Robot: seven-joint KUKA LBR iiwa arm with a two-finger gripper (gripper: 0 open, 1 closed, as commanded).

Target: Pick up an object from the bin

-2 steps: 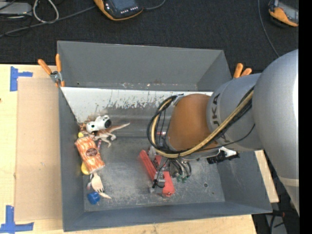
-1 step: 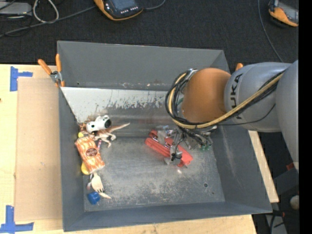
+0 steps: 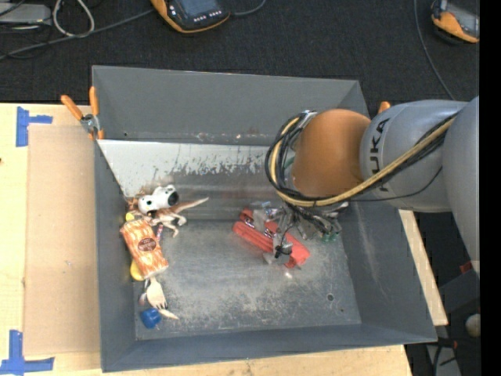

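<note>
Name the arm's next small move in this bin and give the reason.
Probably a short, straight drop onto the red elongated thing on the bin floor, right of centre. The gripper hangs directly over that thing's right part and nothing crowds it. The other small things, such as an orange packet and a white toy, lie by the left wall.
</note>
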